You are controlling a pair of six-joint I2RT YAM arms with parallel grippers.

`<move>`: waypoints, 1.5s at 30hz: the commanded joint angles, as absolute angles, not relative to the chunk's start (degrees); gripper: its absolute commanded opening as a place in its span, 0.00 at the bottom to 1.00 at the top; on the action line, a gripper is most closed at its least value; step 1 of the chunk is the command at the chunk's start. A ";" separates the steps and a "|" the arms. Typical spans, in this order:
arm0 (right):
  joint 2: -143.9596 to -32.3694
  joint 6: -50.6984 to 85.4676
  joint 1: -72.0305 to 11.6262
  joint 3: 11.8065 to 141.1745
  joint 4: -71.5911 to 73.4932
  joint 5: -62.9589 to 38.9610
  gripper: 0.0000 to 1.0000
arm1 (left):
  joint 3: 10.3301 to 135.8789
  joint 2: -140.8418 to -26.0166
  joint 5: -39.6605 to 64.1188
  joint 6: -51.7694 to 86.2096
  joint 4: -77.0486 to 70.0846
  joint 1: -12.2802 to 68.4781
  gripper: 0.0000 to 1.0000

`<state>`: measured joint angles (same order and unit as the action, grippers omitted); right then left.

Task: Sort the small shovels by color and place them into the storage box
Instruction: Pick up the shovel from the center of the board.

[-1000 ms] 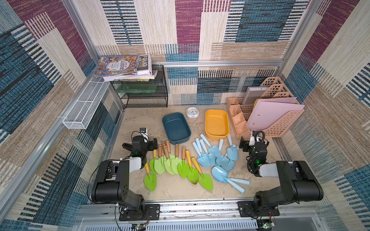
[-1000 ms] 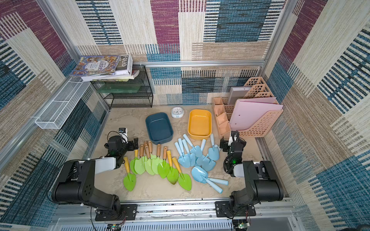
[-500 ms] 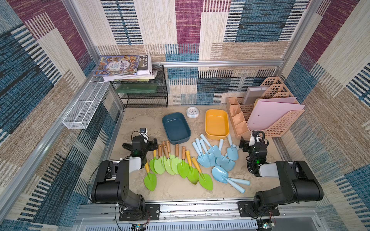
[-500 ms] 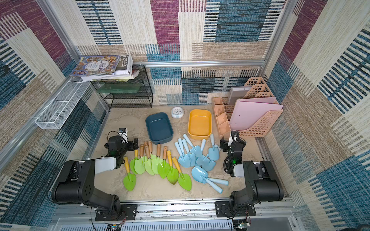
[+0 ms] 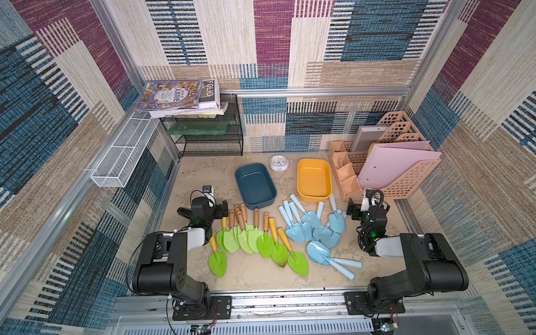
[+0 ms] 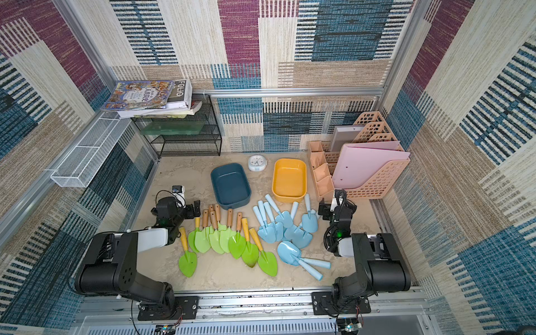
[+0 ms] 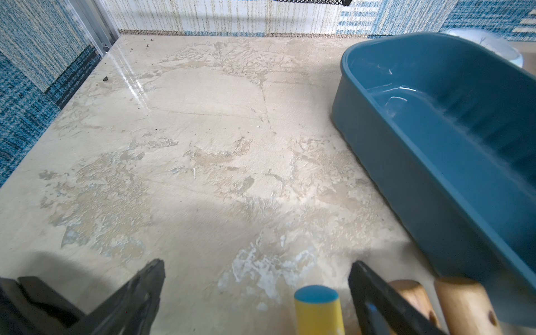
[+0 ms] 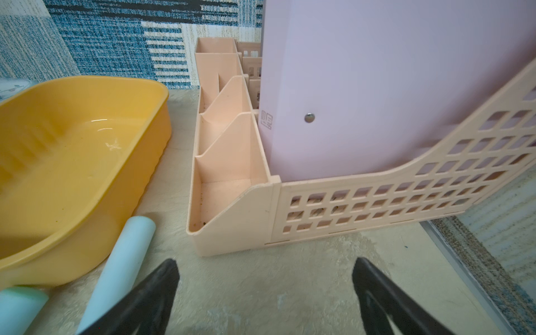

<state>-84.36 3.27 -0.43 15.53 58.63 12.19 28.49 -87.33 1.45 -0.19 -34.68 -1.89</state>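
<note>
Taking the far wall as twelve o'clock, the green shovels (image 5: pixel 249 240) lie fanned on the counter (image 5: pixel 203 174), blades toward six and handles toward twelve, aimed at the dark blue tub (image 5: pixel 255 185), which is empty. Just beside them at three o'clock the blue shovels (image 5: pixel 295 233) are bunched the same way, handles toward the orange tub (image 5: pixel 314 179), also empty. Two more blue ones lie at five o'clock of that bunch, handles trailing toward four. The colours are thus already apart on the counter, each group before one tub, and nothing has gone in, so I judge the job to be at its very start. The left hand (image 7: pixel 258 265) sits low at ten o'clock of the green fan, spread wide and holding nothing. Its wrist view shows a yellow handle (image 7: pixel 317 307) ending between the fingers, close to one of them, and two wooden handles (image 7: pixel 464 304) just outside. The right hand (image 8: pixel 266 261) sits at three o'clock of the blue bunch, likewise wide and empty, with a pale blue handle (image 8: pixel 119 272) just beside one finger and the file rack (image 8: pixel 278 220) ahead. Each arm seems stationed by the colour on its own side, and the slim handles look like the easy place to pinch.
</note>
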 commanded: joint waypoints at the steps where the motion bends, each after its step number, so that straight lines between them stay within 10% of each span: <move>1: -84.46 3.02 -0.45 15.80 61.53 12.44 0.95 | 28.57 -87.10 2.00 -0.35 -35.95 -1.97 1.00; 19: -84.31 3.01 -0.35 15.66 61.71 12.09 0.95 | 28.29 -86.72 1.89 -0.44 -36.81 -2.02 0.92; 23: -79.51 5.51 0.67 25.34 39.61 12.30 1.00 | 35.09 -80.06 -1.19 0.57 -19.65 -1.92 0.83; 27: -78.39 9.12 0.50 29.56 30.90 11.94 0.82 | 36.01 -76.05 -8.69 3.68 -15.67 1.10 1.00; 37: -76.82 21.09 -15.96 43.26 0.64 22.88 0.66 | 42.16 -73.55 -11.83 7.60 -5.22 13.48 1.00; 45: -80.26 32.40 -19.31 44.01 -2.00 8.48 0.53 | 44.12 -75.23 -6.28 9.99 -3.49 14.82 0.98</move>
